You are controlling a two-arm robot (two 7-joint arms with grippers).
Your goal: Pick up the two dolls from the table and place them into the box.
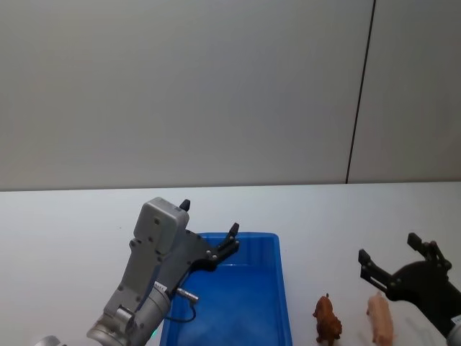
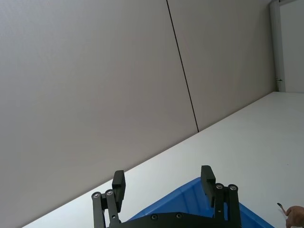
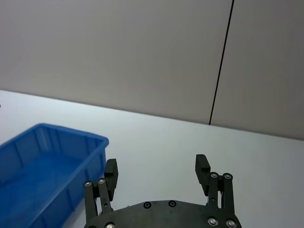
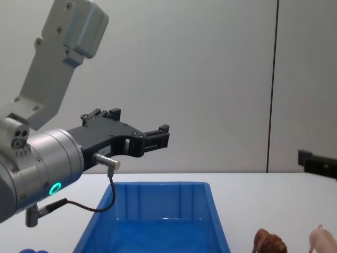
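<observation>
The blue box [image 1: 278, 288] stands on the white table [image 1: 72, 231] in front of me, with no doll visible inside it. To its right stand the two dolls: the shaggy brown one [image 1: 328, 321] and, further right, the pale pink one [image 1: 380, 321]. The chest view has both, the brown doll [image 4: 269, 243] and the pink doll [image 4: 325, 241]. My left gripper [image 1: 209, 218] hangs open and empty above the box's far left part. My right gripper [image 1: 389, 249] is open and empty, hovering just beyond the pink doll. In the wrist views, the left gripper [image 2: 162, 178] and right gripper [image 3: 156, 166] show spread fingers.
A grey wall with a dark vertical seam [image 1: 360, 94] rises behind the table. Small blue balls [image 4: 31, 251] lie at the near left corner beside the box. White tabletop stretches around the box and behind the dolls.
</observation>
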